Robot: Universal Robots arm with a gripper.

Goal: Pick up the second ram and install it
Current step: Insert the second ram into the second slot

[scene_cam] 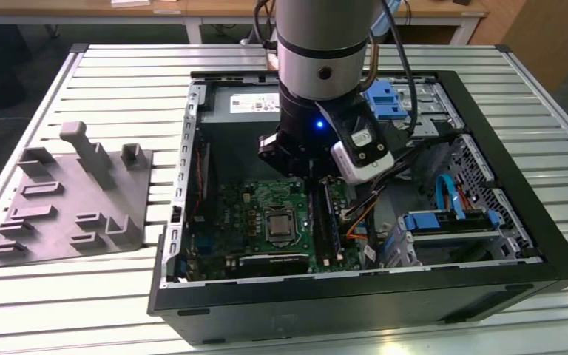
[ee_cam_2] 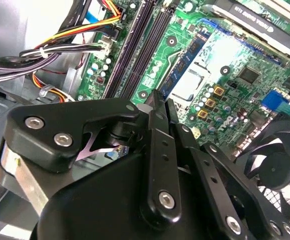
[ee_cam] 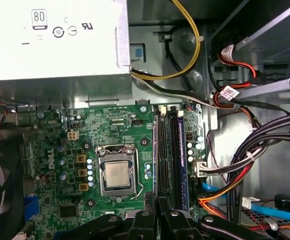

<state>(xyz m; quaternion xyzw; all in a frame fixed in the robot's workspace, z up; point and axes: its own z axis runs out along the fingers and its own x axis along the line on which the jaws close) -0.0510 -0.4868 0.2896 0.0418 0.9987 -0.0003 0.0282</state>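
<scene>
Exterior view: the arm (scene_cam: 322,52) reaches straight down over the motherboard (scene_cam: 264,214), its tool (scene_cam: 316,177) apparently closed.

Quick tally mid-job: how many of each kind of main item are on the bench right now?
Grey plastic holder tray: 1
Open black computer case: 1
Green motherboard: 1
Square silver processor: 1
Black cooling fan: 1
Total: 5

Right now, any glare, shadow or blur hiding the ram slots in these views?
Exterior view: the arm blocks and shades the slots; a blue light glows on its wrist. First wrist view: even light, slots sharp, the power supply bright but readable. Second wrist view: the gripper looms close and dark; the CPU socket is glary.
</scene>
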